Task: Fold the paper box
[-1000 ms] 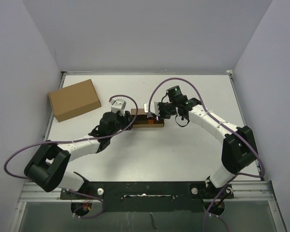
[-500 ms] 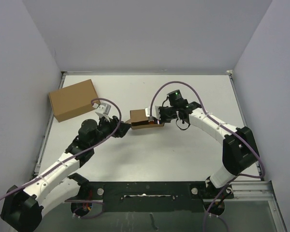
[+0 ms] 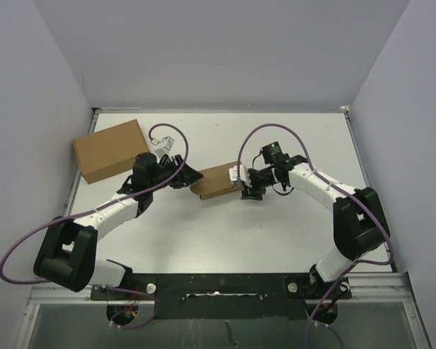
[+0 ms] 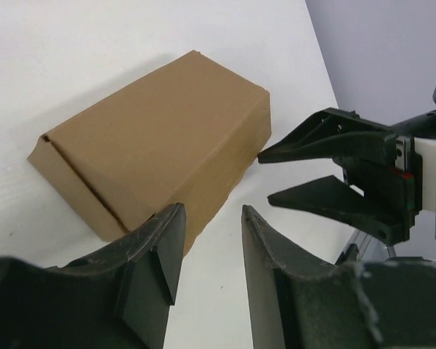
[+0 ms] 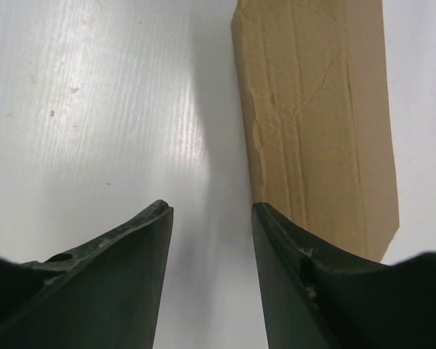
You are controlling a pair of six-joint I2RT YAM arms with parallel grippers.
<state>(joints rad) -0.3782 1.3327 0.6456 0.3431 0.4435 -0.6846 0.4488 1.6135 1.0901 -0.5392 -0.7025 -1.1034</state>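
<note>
The paper box (image 3: pixel 215 182) lies flat and closed on the white table (image 3: pixel 276 233), a small brown cardboard mailer. My left gripper (image 3: pixel 192 178) is open and empty just off its left end. In the left wrist view the box (image 4: pixel 160 138) sits beyond the open left gripper (image 4: pixel 211 218), and the right gripper (image 4: pixel 327 171) shows open at the box's far end. My right gripper (image 3: pixel 244 189) is open and empty at the box's right end. In the right wrist view the right gripper (image 5: pixel 209 211) is over bare table with the box (image 5: pixel 320 123) beside one finger.
A larger plain brown cardboard box (image 3: pixel 111 150) lies at the back left, close behind my left arm. Grey walls enclose the table on three sides. Purple cables loop over both arms.
The paper box lay partly open between both grippers and now lies flat, tilted, released. The left gripper rose slightly; the right gripper dropped slightly towards me.
</note>
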